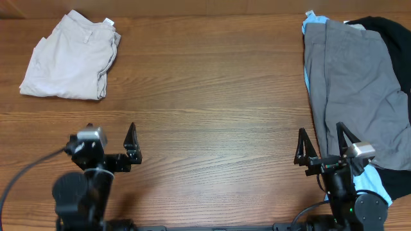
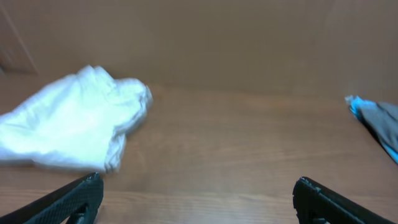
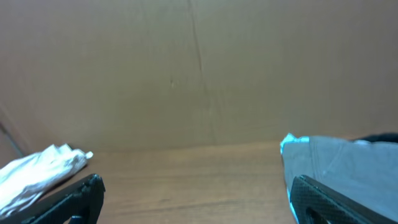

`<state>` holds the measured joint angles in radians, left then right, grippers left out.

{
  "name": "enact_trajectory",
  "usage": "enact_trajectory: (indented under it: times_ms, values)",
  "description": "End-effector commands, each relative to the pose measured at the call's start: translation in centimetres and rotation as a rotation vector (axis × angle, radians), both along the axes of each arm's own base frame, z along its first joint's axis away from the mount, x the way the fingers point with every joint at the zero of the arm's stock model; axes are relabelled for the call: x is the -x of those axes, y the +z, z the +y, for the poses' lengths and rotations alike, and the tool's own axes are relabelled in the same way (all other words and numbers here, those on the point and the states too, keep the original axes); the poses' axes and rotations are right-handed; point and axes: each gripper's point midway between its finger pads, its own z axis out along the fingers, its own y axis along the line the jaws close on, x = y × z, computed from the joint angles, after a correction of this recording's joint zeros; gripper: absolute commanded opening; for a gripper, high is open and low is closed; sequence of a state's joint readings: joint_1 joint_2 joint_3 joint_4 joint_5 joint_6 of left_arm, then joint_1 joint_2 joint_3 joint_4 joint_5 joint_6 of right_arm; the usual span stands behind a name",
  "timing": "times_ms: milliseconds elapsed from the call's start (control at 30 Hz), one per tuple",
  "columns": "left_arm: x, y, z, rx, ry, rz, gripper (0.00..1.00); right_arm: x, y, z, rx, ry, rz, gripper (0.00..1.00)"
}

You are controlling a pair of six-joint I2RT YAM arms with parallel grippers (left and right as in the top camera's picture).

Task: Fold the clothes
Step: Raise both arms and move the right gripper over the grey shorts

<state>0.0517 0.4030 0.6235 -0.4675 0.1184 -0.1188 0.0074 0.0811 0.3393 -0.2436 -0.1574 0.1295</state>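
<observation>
LAUNDRY DUTY: Two robot arms sit at the near edge of a brown wooden counter [image 1: 212, 96], with the job, as we judge it, partly done. We see the left claw [image 2: 196, 186] spread wide and gripping nothing, its two black fingers apart over bare wood. The right claw [image 1: 321, 144] is likewise spread wide and empty, at the near edge of the pile on the right.

At the far left lies a pair of beige shorts [image 1: 69, 58], folded into a compact, flat bundle and well apart from both arms; we take that garment as finished. On the right sits the unfolded heap. Grey cotton shorts [image 1: 356, 90] lie on top, over a light-blue T-shirt [image 1: 309, 29] that peeks out at the far corner and again beside the right arm. A black T-shirt [image 1: 393, 32] shows at the far right edge.

We read this as the gap between garments, with the grey cotton shorts next in line. The next move, in our judgement, calls for the right claw to reach onto the pile and pinch only the top grey layer near an edge. It would then draw that layer to the open middle of the counter, where both claws can flatten and fold it. The risk we see is catching the blue shirt beneath.
</observation>
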Motion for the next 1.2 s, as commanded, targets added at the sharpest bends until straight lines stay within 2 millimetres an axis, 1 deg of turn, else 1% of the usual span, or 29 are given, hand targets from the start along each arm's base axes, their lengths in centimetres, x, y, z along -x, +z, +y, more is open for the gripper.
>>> enact_trajectory:
  times_ms: [0,100,200,333,433,567,667,733,767,833,867,900,933,1000,1067,1100,1133,1167]
  values:
    - [-1.2,2.3,-1.2,0.042,-0.061,0.053,1.0,0.3,2.4,0.4,0.004,0.024,-0.001,1.0]
    - [-2.4,2.7,-1.2,0.048,-0.064,0.126,1.0,-0.1,2.8,0.4,0.004,0.024,0.038,1.0]
    - [-3.1,3.0,-1.7,0.056,-0.095,0.178,1.0,-0.6,3.0,0.5,0.004,0.029,0.078,1.0]
    - [-4.4,3.3,-2.4,0.085,-0.135,0.293,1.0,-1.6,2.9,0.6,0.004,0.033,0.195,1.0]
    - [-5.3,3.2,-2.4,0.094,-0.132,0.379,1.0,-2.7,2.8,0.6,0.003,0.032,0.295,1.0]
    - [-7.1,2.7,-2.3,0.108,-0.128,0.501,1.0,-4.8,2.5,0.6,0.003,0.032,0.459,1.0]
    - [-8.4,2.0,-2.4,0.12,-0.132,0.586,1.0,-6.6,2.1,0.6,0.002,0.032,0.597,1.0]
    - [-9.2,1.3,-2.9,0.11,-0.182,0.623,1.0,-7.9,1.5,0.7,0.0,0.035,0.706,1.0]
    - [-10.2,0.6,-3.5,0.087,-0.243,0.636,1.0,-9.1,0.9,0.8,-0.003,0.043,0.808,1.0]
    - [-11.0,-0.6,-4.0,0.103,-0.28,0.666,1.0,-10.5,0.5,1.6,-0.021,0.084,0.884,1.0]
    - [-11.3,-1.3,-4.2,0.114,-0.289,0.687,1.0,-11.7,0.1,1.8,-0.027,0.097,0.91,1.0]
    - [-11.5,-1.9,-4.4,0.127,-0.302,0.707,1.0,-12.4,-0.3,2.0,-0.038,0.105,0.922,1.0]
    - [-11.7,-2.5,-4.6,0.137,-0.31,0.724,1.0,-13.3,-0.7,2.6,-0.054,0.14,0.93,1.0]
    - [-12.4,-3.6,-4.6,0.146,-0.314,0.747,1.0,-14.4,-1.9,3.5,-0.077,0.189,0.952,1.0]
    - [-13.0,-4.7,-4.6,0.151,-0.314,0.772,1.0,-16.0,-2.9,3.8,-0.083,0.211,0.951,1.0]
    - [-13.3,-5.2,-4.6,0.153,-0.313,0.784,1.0,-16.6,-3.4,3.7,-0.074,0.202,0.951,1.0]
    - [-13.4,-5.7,-4.6,0.157,-0.313,0.797,1.0,-17.6,-4.1,2.9,-0.058,0.158,0.951,1.0]
    - [-13.5,-6.1,-4.6,0.159,-0.312,0.81,1.0,-18.5,-4.7,1.7,-0.045,0.084,0.949,0.99]
